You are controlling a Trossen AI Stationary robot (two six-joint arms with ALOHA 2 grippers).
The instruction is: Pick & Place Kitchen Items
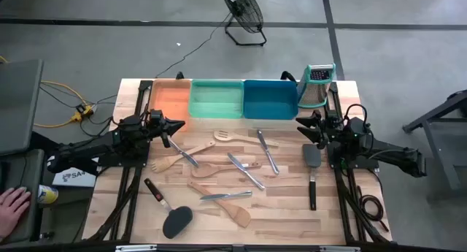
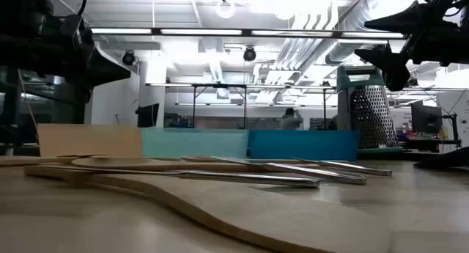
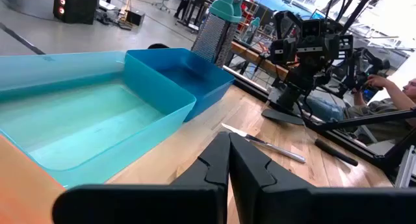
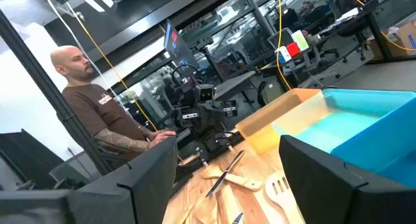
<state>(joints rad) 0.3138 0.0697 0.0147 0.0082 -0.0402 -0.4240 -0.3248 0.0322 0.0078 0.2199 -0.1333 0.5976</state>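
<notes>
Kitchen items lie flat on the wooden table: a wooden fork [image 1: 225, 136], wooden spoons [image 1: 175, 161], a wooden spatula [image 1: 228, 208], silver cutlery [image 1: 267, 151] [image 3: 266, 145], a black turner [image 1: 312, 168] on the right and another [image 1: 171, 217] near the front. My left gripper [image 1: 177, 126] [image 3: 229, 156] hovers shut above the table's left side, near the orange tray. My right gripper [image 1: 301, 125] [image 4: 227, 185] [image 2: 363, 39] hangs open above the right side, in front of the grater. Neither touches anything.
Orange [image 1: 169, 100], green [image 1: 217, 98] and blue [image 1: 270, 98] trays line the far edge, and a steel grater with a teal top [image 1: 317, 84] stands at their right. A person's hand [image 1: 11, 208] rests off the table's left; a person [image 4: 88, 113] sits there.
</notes>
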